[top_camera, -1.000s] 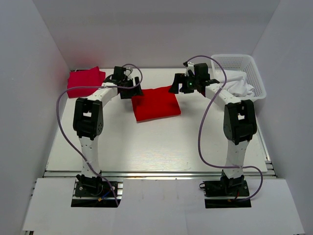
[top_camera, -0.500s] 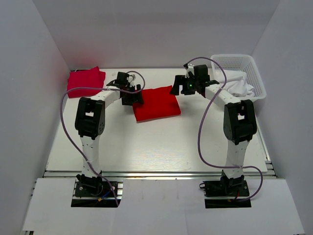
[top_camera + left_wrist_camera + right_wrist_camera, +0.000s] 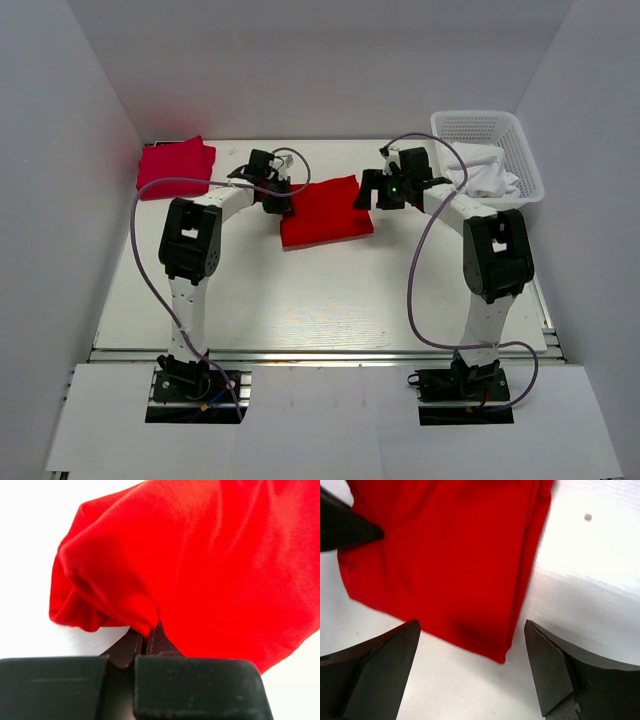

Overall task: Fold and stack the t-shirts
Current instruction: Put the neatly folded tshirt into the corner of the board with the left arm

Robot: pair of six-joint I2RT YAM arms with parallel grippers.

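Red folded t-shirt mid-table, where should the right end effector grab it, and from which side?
Pinch the red t-shirt's far right corner, coming in from the right. Its folded layers meet in a thick edge there, the open right end effector straddles that corner, and the left end effector is clamped on the opposite edge.

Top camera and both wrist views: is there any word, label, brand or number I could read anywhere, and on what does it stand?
None can be read.
The red t-shirt, the crimson t-shirt and the white basket carry no print or label.
The left arm and the right arm show no legible marking.
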